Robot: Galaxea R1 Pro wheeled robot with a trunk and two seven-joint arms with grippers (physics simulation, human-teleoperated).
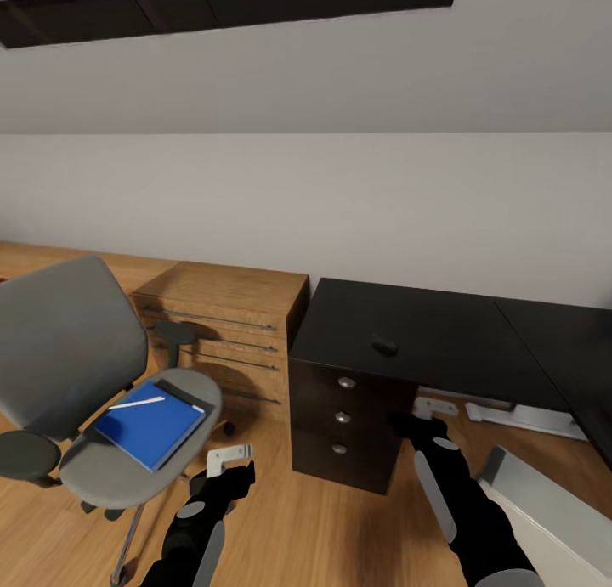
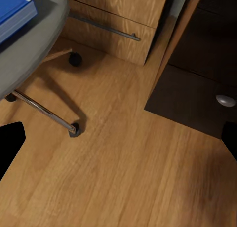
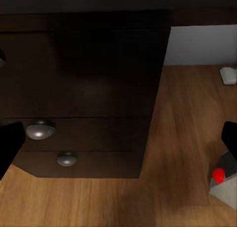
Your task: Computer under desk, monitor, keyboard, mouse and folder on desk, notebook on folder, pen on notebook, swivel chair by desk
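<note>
Head view: folder (image 1: 151,424) beyond left claw (image 1: 228,478)

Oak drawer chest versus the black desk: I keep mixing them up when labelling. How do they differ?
The oak drawer chest is light wood with long bar handles; the desk is black with round silver knobs. The chest's top is bare, while the desk carries the mouse. Both stand side by side against the wall, with stacked drawers.

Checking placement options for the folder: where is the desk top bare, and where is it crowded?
The desk is bare on both sides of the mouse, from the edge by the oak drawer chest to its right wing. The swivel chair seat is crowded: folder, pen.
</note>
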